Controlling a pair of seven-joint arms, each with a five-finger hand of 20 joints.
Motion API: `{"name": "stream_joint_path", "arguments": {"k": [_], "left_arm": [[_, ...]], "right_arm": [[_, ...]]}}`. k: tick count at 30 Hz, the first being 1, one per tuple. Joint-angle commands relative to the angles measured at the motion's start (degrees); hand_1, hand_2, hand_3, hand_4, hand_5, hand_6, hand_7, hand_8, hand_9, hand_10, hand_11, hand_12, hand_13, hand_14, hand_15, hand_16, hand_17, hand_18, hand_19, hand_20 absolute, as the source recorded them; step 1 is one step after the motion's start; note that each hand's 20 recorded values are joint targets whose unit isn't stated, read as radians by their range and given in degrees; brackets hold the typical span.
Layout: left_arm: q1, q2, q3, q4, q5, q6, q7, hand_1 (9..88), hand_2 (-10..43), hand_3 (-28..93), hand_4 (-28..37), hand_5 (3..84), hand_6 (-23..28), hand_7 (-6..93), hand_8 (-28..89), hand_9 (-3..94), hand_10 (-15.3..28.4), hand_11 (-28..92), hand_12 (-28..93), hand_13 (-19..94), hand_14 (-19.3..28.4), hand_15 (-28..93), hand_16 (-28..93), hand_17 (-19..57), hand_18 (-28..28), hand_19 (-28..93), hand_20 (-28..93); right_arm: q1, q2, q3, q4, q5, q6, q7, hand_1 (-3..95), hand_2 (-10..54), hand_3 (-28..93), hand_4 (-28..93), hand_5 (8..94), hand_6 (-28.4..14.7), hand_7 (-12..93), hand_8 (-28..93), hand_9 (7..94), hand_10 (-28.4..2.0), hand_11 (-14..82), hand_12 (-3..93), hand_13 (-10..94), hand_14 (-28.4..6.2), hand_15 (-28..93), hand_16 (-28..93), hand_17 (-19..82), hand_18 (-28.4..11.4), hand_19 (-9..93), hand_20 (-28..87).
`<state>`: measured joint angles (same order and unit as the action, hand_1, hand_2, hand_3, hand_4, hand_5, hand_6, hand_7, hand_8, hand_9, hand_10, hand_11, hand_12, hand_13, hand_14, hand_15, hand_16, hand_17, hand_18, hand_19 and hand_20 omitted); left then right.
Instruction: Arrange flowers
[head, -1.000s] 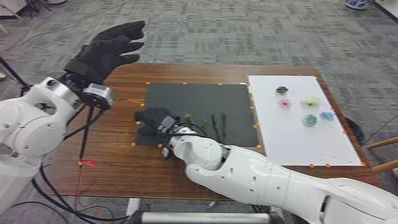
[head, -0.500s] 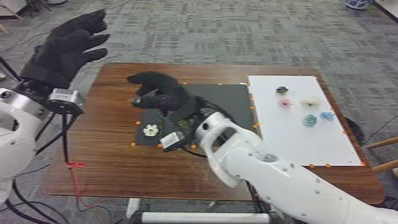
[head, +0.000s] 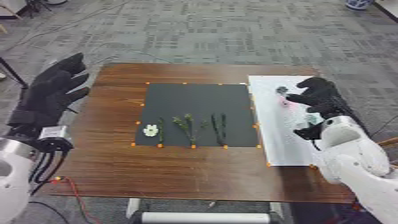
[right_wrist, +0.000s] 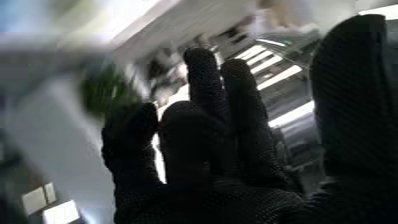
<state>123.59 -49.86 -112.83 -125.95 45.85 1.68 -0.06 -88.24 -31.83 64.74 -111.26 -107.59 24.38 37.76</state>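
Holds right hand (head: 327, 103) released over white board (head: 282, 142), near a seemingly pink flower (head: 285, 103), and left hand (head: 44, 98) released beside table (head: 120, 172).

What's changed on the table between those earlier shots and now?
The right hand has swung right, from the dark mat to over the white sheet, uncovering the white flower and green stems. The left hand has drawn back, leftward. The mat and sheet stayed put.
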Motion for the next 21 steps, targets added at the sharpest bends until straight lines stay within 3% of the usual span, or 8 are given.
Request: {"name": "stream_joint_path", "arguments": {"k": [1, 8, 21], "left_arm": [[2.5, -2.13, -0.33, -0.95, 0.28, 0.46, 0.11, 25.3, -6.7, 70, -27.5, 21.4, 1.2, 15.9, -8, 15.2, 9.1, 14, 21, 5, 12.2, 34, -2, -13.4, 19.6, 38, 9], [4.2, -2.34, -1.59, -1.5, 0.17, 0.23, 0.01, 25.3, -6.6, 69, -27.6, 21.3, 1.2, 15.9, -7, 15.2, 9.0, 14, 21, 5, 12.2, 34, -2, -13.5, 19.6, 38, 9], [4.4, -2.29, -1.92, -1.43, 0.12, 0.15, -0.13, 25.3, -6.6, 70, -27.6, 21.2, 1.2, 16.0, -7, 15.2, 9.0, 14, 21, 5, 12.2, 34, -2, -13.5, 19.6, 38, 9]], "right_arm": [[-6.8, 2.2, 1.3, 0.3, -25.1, -0.9, 2.7, 49.0, -9.5, 49, -28, 44.9, -3.5, 32, -14, 53.6, -11.2, 27.2, 21.6, 69, -6.7, 87, 29, 35, -21.1, 90, 50], [-3.7, 1.8, -2.1, 4.0, -25.0, -2.8, 4.1, 50.4, -9.5, 46, -28, 46.0, -3.4, 32, -14, 54.0, -11.1, 27.4, 21.6, 69, -6.6, 87, 29, 35, -21.0, 90, 50], [-1.1, 2.0, -6.1, 7.6, -23.7, -8.1, 7.8, 50.5, -9.5, 43, -28, 48.0, -3.2, 32, -14, 55.2, -11.2, 27.0, 21.7, 69, -6.7, 87, 29, 35, -21.4, 90, 51]]}}
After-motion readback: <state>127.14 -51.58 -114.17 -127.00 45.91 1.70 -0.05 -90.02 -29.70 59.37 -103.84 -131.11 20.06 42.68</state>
